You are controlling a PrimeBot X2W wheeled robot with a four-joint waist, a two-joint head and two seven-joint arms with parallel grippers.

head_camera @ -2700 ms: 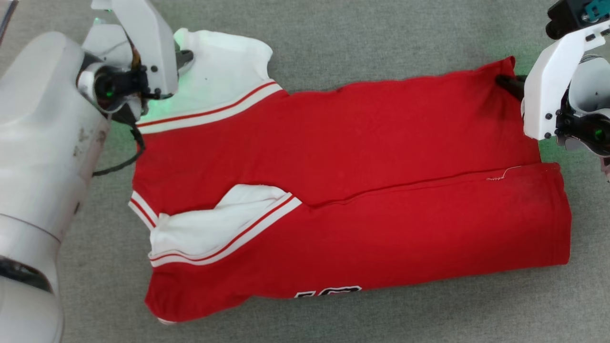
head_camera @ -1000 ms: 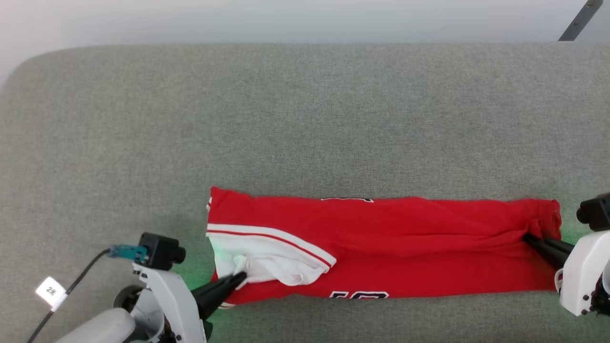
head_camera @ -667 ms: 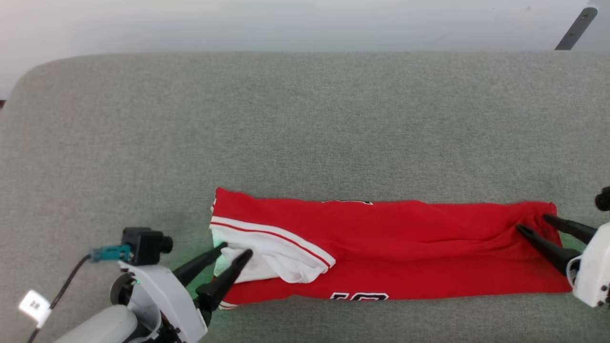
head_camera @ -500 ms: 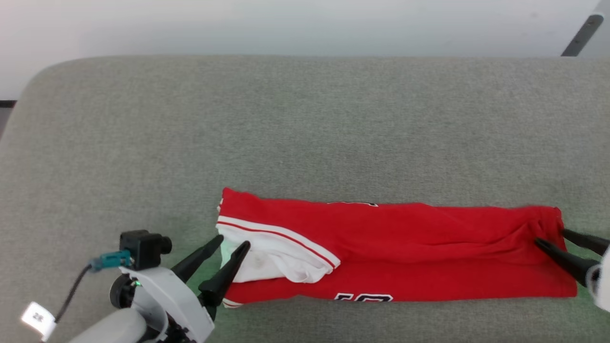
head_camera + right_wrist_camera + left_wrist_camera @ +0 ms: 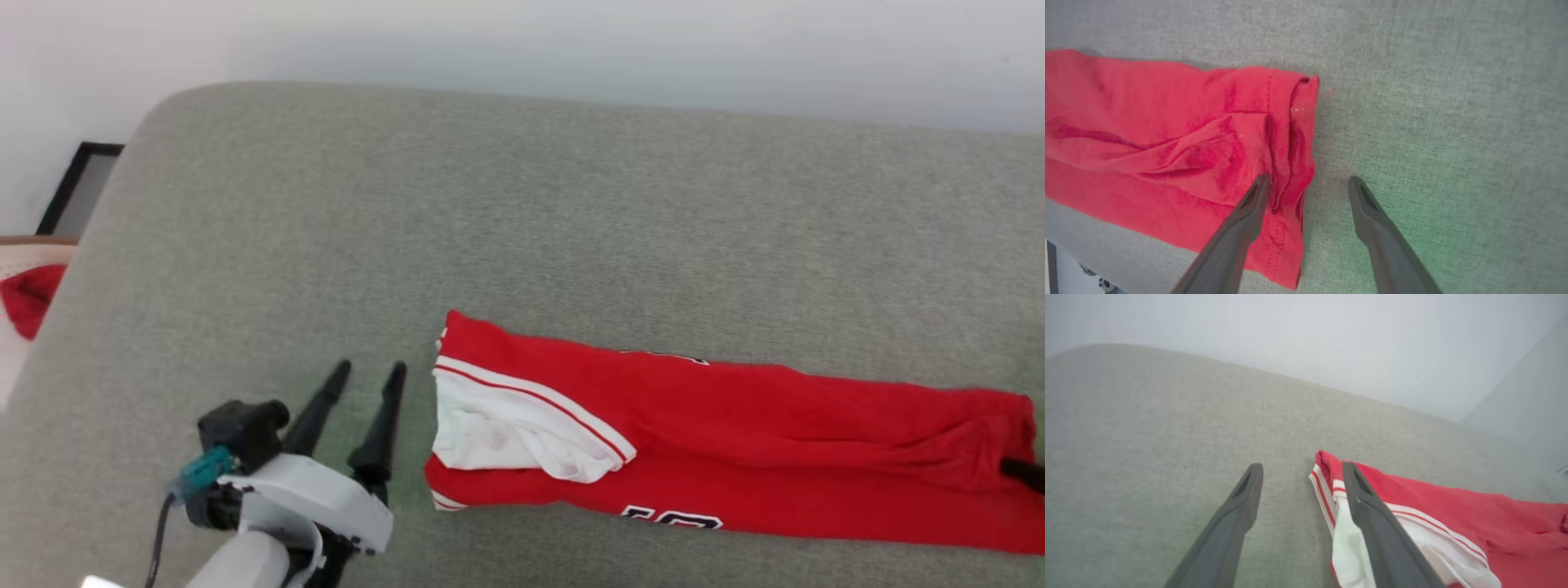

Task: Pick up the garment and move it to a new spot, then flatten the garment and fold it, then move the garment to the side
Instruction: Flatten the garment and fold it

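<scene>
The garment (image 5: 735, 425), a red jersey with a white striped sleeve, lies folded into a long narrow strip on the grey padded surface (image 5: 522, 204). Part of its black lettering shows along the near edge. My left gripper (image 5: 369, 369) stands open just left of the sleeve end, apart from the cloth. In the left wrist view the left gripper (image 5: 1302, 469) is open, with one finger hiding part of the sleeve of the garment (image 5: 1474, 514). My right gripper (image 5: 1309, 180) is open over the hem end of the garment (image 5: 1147, 134), holding nothing. One dark fingertip (image 5: 1024, 472) of it shows at the head view's right edge.
The padded surface has a rounded left edge. Beyond it are a dark frame (image 5: 77, 188) and a red object (image 5: 28, 298) on a pale ledge. A white wall (image 5: 571, 41) runs behind. Bare grey surface stretches behind and left of the garment.
Both grippers have opened and let go of the folded garment's ends, and the left one has drawn back. The camera has turned left, shifting the whole picture right.
</scene>
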